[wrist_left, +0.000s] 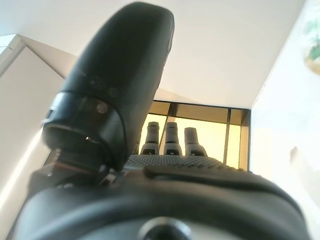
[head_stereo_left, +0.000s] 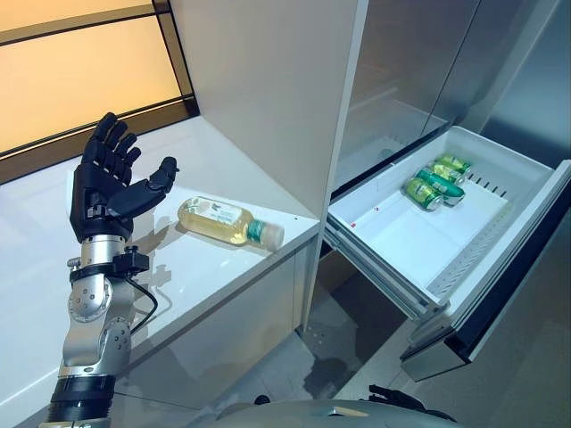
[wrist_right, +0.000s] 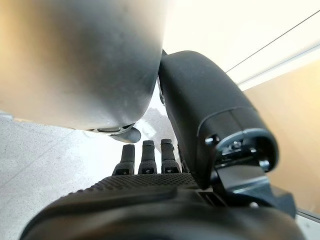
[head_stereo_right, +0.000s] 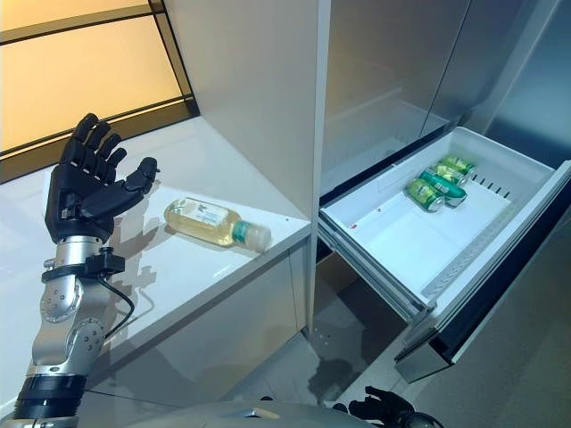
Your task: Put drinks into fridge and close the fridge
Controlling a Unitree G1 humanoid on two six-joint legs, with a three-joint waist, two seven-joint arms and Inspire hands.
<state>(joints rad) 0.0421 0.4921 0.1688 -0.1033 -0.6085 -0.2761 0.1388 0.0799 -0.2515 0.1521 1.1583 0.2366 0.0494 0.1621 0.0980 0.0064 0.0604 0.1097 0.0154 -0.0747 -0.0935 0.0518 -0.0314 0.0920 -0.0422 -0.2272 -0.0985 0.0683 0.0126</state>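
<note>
A clear bottle of yellow drink (head_stereo_left: 223,221) with a green neck lies on its side on the white counter (head_stereo_left: 205,276), near the counter's right end. My left hand (head_stereo_left: 103,192) is raised above the counter just left of the bottle, open and empty, with fingers straight and thumb pointing toward the bottle. It also shows in the left wrist view (wrist_left: 120,100). Green cans (head_stereo_left: 437,183) lie in the far corner of the open white fridge drawer (head_stereo_left: 401,250). My right hand (wrist_right: 150,200) hangs low by the floor, fingers straight and empty; it also shows in the right eye view (head_stereo_right: 384,406).
A tall white panel (head_stereo_left: 268,89) stands between the counter and the fridge. The pulled-out drawer's dark front (head_stereo_left: 500,303) juts out at the right. A grey fridge door (head_stereo_left: 535,89) is above it. The window sill (head_stereo_left: 89,134) runs behind the counter.
</note>
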